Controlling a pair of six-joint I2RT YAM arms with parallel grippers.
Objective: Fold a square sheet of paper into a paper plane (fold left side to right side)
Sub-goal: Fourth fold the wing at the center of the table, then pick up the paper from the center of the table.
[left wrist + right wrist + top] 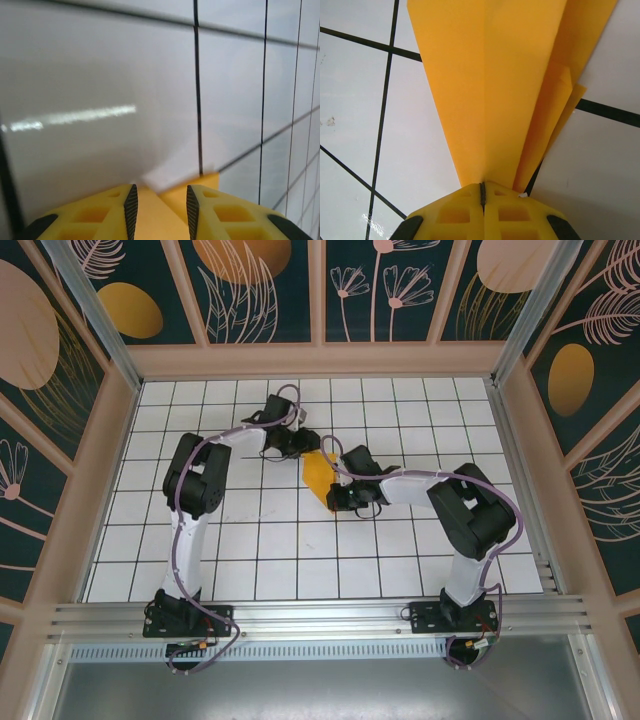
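The orange-yellow square sheet of paper [317, 475] lies mid-table, folded into a slim pointed paper plane with a centre crease [490, 85]. My right gripper [332, 498] is at its near, narrow end. In the right wrist view the right gripper [482, 192] is shut on that end, and the folded layers fan out ahead of the jaws. My left gripper [298, 448] is at the paper's far end. In the left wrist view the left gripper [160, 192] has its jaws apart, low over the table. An edge of the paper [155, 217] shows in the gap, and neither pad presses on it.
The table is a white tiled surface with black grid lines [260, 530], boxed in by wooden rails and dark patterned walls [250, 280]. Both arms reach in toward the middle. A metal rail [320, 618] runs along the near edge.
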